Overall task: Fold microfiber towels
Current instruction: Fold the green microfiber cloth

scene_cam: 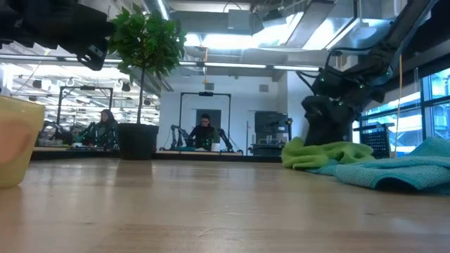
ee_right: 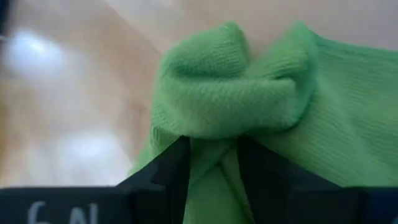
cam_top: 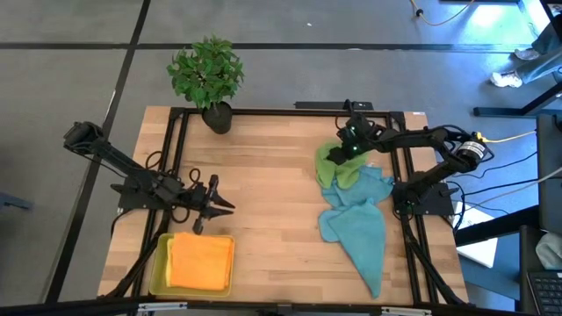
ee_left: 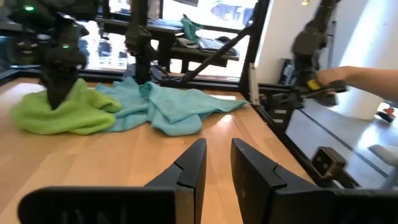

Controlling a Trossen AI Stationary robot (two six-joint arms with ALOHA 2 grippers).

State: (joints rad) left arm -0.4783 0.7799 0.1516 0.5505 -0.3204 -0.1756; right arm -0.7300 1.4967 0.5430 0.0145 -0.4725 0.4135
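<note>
A green towel (cam_top: 334,171) lies crumpled on the table at the far right, partly over two teal-blue towels (cam_top: 360,224) that lie spread toward the near edge. My right gripper (cam_top: 336,156) is down on the green towel and shut on it. An orange towel (cam_top: 200,262) lies folded in the yellow tray (cam_top: 158,268) at the near left. My left gripper (cam_top: 224,206) hovers just beyond the tray, open and empty. A yellow towel does not show. My right gripper pinches a bunched-up fold of the green towel (ee_right: 214,134) between its two fingers; the cloth bulges out past the fingertips. The fingers come from above, pointing down. The rest of the towel lies slack on the table and on the teal towels.
A potted plant (cam_top: 209,75) stands at the table's far edge, left of centre. Bare wood lies between the two arms in the middle of the table. People sit in the room beyond the table in the low view.
</note>
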